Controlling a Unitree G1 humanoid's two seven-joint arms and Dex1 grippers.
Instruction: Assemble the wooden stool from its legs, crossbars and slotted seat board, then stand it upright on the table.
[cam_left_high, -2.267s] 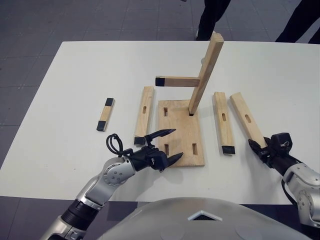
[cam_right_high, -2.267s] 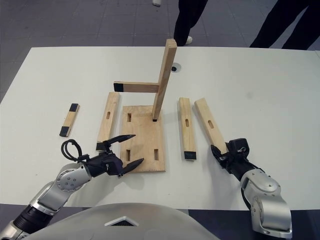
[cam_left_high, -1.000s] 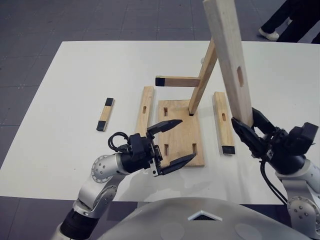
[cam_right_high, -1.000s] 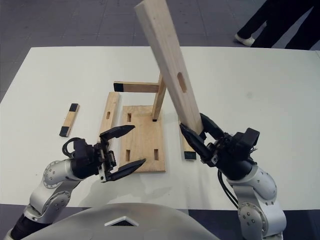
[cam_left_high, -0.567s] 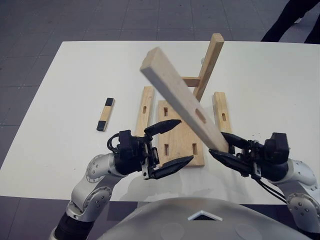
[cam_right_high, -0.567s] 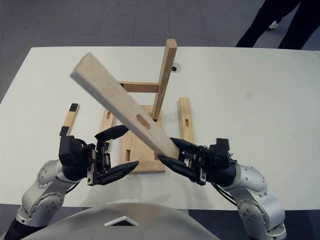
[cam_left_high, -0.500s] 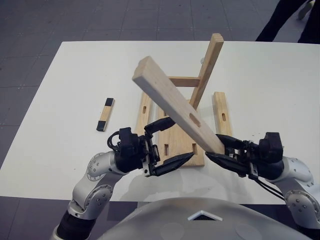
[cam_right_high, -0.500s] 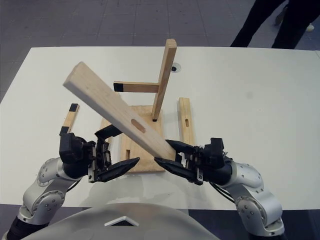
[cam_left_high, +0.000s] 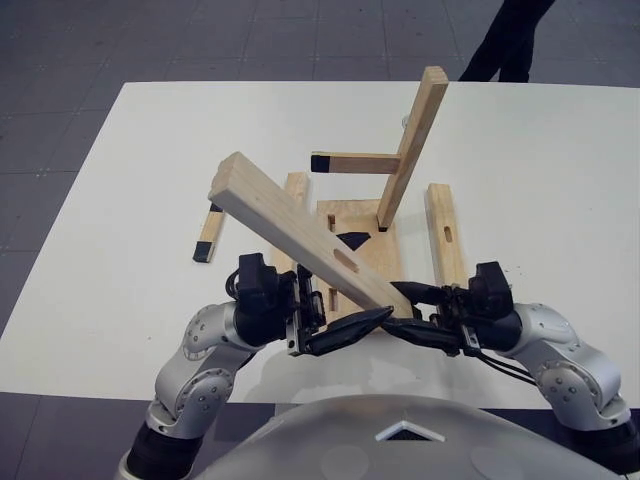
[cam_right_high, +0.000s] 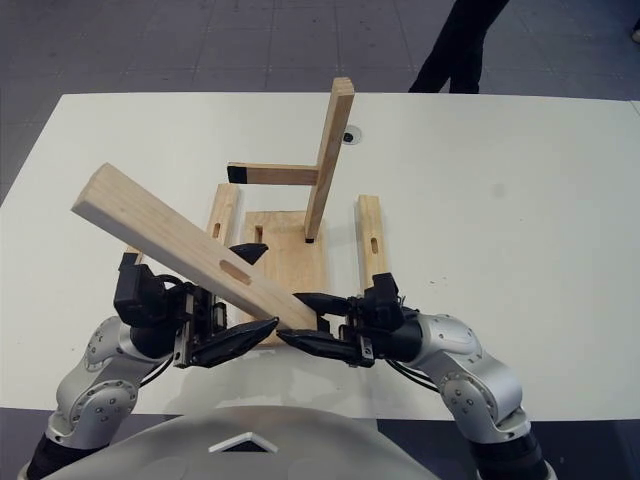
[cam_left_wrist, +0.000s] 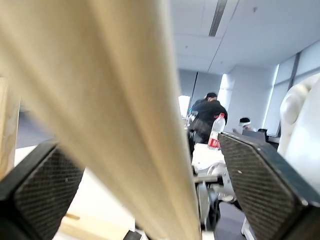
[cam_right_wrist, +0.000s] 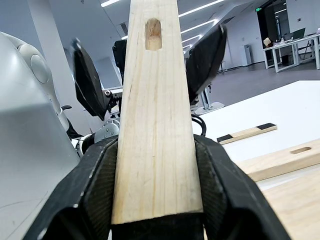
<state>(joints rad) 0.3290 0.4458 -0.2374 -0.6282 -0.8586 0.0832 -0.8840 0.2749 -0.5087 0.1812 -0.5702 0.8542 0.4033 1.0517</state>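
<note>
While the right gripper (cam_left_high: 392, 308) squeezes the low end of a wooden leg (cam_left_high: 290, 225), the leg leans up over the seat board (cam_left_high: 390, 255) lying on the table (cam_left_high: 150, 150). The left gripper (cam_left_high: 365, 278) sits wide apart around the leg (not pinching yet). Next, I think, it should close, and then the leg must be tipped straight into a free slot.

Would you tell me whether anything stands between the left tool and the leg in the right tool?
Nothing visible does: the open left tool has the leg between its fingers, beside the right tool clamping its end.
</note>
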